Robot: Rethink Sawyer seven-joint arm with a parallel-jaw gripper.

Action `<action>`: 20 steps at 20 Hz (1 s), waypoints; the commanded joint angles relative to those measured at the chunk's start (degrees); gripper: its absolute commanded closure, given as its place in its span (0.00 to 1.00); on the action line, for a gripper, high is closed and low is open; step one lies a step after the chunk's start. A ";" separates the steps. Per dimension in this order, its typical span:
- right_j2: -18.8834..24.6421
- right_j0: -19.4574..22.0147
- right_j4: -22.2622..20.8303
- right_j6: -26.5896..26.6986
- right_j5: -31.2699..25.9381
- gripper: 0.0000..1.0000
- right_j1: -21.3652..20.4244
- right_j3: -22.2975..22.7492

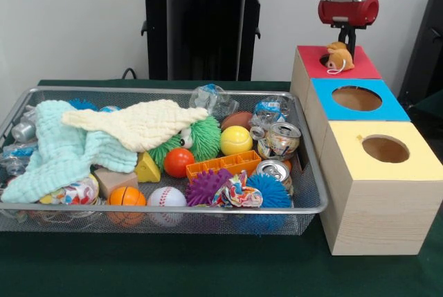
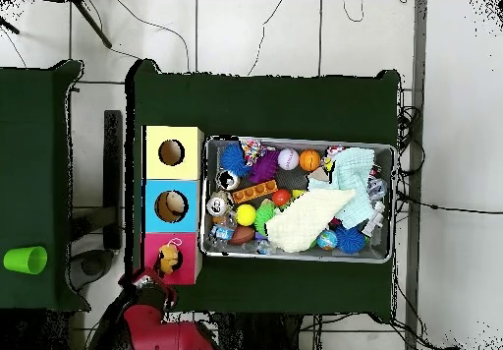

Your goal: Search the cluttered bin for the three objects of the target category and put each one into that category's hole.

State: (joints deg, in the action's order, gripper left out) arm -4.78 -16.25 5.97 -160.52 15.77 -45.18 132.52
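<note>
A small tan and orange toy mouse [image 1: 339, 58] hangs right at the hole of the red-topped box [image 1: 363, 67], its white tail dangling onto the lid. My gripper [image 1: 347, 46] is tilted a little over the toy's top and looks shut on it. Overhead, the mouse [image 2: 169, 259] covers the red box's hole [image 2: 150, 251]. The wire mesh bin [image 1: 166, 208] holds many toys: several balls, spiky toys, crushed cans, a yellow cloth [image 1: 138, 122] and a mint cloth [image 1: 59, 151].
A blue-topped box [image 1: 391, 106] and a yellow-topped box [image 1: 419, 164] stand in a row in front of the red one. Overhead, something tan lies in the blue box's hole [image 2: 174, 204]. A green cup [image 2: 25, 260] sits on the side table.
</note>
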 commanded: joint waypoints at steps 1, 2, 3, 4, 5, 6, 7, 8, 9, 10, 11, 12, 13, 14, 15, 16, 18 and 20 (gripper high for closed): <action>1.23 2.34 -0.04 -4.60 3.74 1.00 3.24 -5.94; 1.14 2.19 0.05 -4.57 3.87 1.00 3.41 -6.03; 1.10 2.12 0.11 -4.55 4.00 1.00 3.62 -6.17; 0.98 1.91 0.28 -4.59 4.10 1.00 3.70 -6.18; 0.91 1.89 0.28 -4.52 4.18 1.00 3.83 -6.29; 0.80 1.63 0.52 -4.59 4.29 1.00 3.91 -6.32; 0.66 1.55 0.66 -4.61 4.40 1.00 4.03 -6.37; 0.44 1.19 1.07 -4.77 4.57 1.00 4.12 -6.39; 0.22 1.06 1.25 -4.78 4.81 1.00 4.27 -6.47; 0.06 0.88 1.35 -4.47 4.40 1.00 4.25 -6.57; -0.15 0.63 1.52 -3.99 4.06 0.00 4.38 -6.69; -0.39 0.39 1.82 -3.95 3.87 0.00 4.42 -6.69; -0.63 0.14 2.12 -3.90 3.67 0.00 4.45 -6.69; -1.31 -0.62 2.92 -3.70 3.20 0.00 4.45 -6.73; -2.16 -1.27 3.61 -3.48 3.23 0.00 4.52 -6.74; -3.11 -2.20 4.61 -3.43 3.14 0.00 4.55 -6.78; -2.47 -1.08 3.33 -3.43 2.76 0.00 4.13 -6.64; -2.54 -0.84 2.86 -3.13 2.47 0.00 4.00 -6.84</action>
State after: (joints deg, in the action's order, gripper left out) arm -7.00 -17.59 6.50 -160.52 18.27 -44.17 131.83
